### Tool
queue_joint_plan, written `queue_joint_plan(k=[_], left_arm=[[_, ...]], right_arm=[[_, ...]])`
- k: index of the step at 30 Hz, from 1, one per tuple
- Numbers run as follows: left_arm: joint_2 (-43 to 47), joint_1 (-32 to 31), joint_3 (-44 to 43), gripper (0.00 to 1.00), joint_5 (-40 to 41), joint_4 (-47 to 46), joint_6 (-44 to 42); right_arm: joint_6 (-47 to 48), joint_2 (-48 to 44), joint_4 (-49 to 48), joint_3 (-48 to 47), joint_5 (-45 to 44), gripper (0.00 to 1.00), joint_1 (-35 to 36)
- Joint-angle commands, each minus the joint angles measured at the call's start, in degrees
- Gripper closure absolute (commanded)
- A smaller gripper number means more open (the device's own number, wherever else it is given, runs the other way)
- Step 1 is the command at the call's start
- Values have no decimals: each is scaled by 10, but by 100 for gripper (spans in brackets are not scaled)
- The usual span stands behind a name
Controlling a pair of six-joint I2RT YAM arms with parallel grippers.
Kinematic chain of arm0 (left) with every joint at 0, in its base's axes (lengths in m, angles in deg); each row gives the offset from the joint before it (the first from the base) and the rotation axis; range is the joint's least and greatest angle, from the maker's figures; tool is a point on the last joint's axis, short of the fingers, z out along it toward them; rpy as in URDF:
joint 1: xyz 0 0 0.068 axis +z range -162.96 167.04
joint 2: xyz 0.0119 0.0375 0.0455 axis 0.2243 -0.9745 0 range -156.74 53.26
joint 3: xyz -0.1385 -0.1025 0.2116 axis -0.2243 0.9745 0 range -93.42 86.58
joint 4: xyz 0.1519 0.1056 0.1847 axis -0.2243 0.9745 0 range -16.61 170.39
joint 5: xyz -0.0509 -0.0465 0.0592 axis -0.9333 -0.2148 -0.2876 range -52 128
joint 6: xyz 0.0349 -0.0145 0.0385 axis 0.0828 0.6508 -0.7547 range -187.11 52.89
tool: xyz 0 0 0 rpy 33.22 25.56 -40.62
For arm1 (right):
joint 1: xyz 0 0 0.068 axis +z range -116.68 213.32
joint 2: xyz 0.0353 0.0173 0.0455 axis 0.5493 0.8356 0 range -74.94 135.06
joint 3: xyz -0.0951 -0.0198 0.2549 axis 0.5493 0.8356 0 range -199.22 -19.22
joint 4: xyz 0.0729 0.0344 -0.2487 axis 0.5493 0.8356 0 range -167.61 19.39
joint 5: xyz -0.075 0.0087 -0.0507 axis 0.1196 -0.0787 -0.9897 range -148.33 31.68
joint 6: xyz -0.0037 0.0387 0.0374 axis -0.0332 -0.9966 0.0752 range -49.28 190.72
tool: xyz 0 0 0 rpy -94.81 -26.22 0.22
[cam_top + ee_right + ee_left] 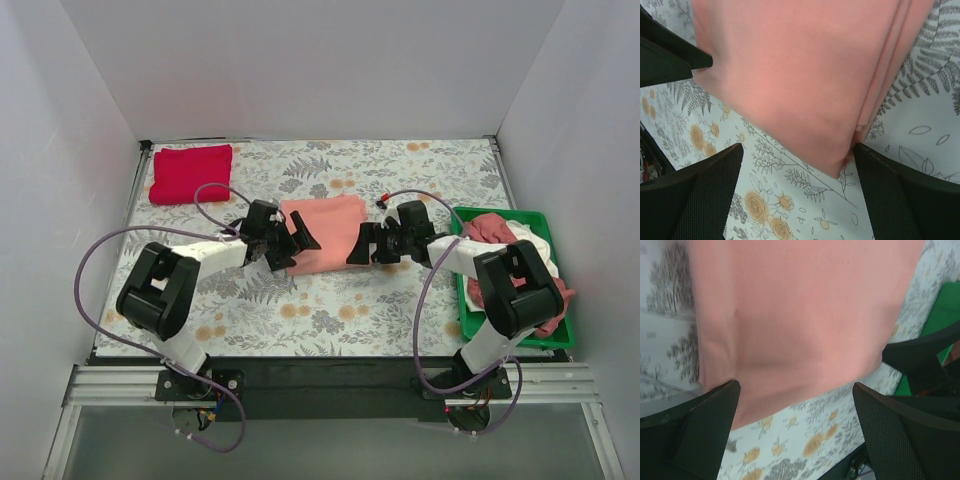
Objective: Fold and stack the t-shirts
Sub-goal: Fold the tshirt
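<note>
Leftmost, a folded red t-shirt (190, 173) lies at the tabletop's (330, 310) far left corner. Centrally, the folded salmon-pink t-shirt (325, 232) lies flat between the left tool (298, 250) and right tool (360, 246), both spread wide, gripping nothing. At the right edge, a green tray (530, 214) holds crumpled white and dusty-rose t-shirts (515, 238).

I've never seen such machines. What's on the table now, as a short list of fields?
Centre: folded salmon-pink shirt, lying flat
Far left corner: folded red shirt
Right side: green tray holding crumpled white and rose clothes
Left gripper: open, at the pink shirt's left edge
Right gripper: open, at its right edge
Held: nothing
</note>
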Motion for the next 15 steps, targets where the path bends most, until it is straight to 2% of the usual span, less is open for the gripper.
queue_joint_plan(k=[1, 6, 10, 15], left_arm=[[57, -26, 59, 4, 19, 36, 11], [146, -54, 141, 3, 27, 59, 39], [276, -86, 201, 3, 39, 100, 60], [393, -95, 177, 3, 89, 172, 31]], right_arm=[[13, -12, 69, 60, -48, 2, 15], [-1, -86, 69, 146, -59, 2, 54], [-21, -167, 70, 208, -58, 2, 75], [17, -300, 181, 183, -105, 2, 76]])
